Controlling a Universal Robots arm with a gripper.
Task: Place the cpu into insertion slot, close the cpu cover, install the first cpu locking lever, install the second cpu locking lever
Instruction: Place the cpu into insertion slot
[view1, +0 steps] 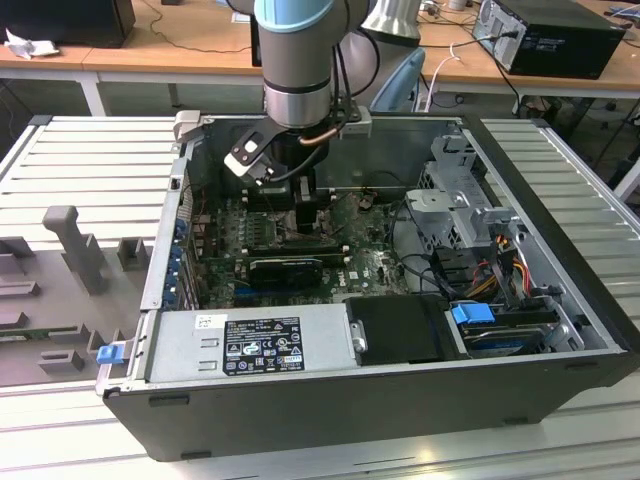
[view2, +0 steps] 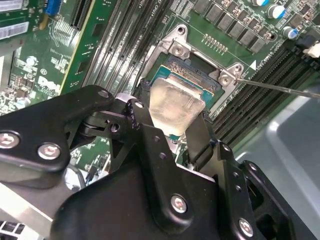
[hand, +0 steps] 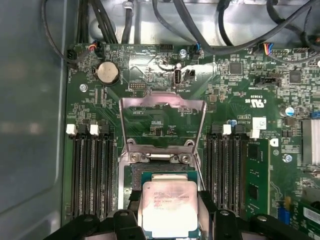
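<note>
The pincer (view2: 172, 127) clenched the chip (view2: 175, 102) from two sides, right over the socket (view2: 176, 46). If the chip went in crooked, it could jam or scratch the socket. The first wrist view showed the cover (hand: 162, 99) standing open at the socket's edge; the second wrist view showed the chip's side edge.

Black gripper (view2: 173, 111) in the near foreground, fingers (view2: 202, 131) pressed against two opposite edges of the cpu (view2: 176, 102). Pale silvery cpu, lid up, held directly over the insertion slot (view2: 200, 64); seated or not, unclear. Silvery socket rim (view2: 165, 41) with two screws (view2: 177, 48) along the far edge. Long black memory slots (view2: 125, 35) flanking the socket on both sides of the green motherboard (view2: 40, 55). Thin metal lever rod (view2: 280, 86) running out from one rim corner, beside a grey case wall (view2: 295, 145).
</note>
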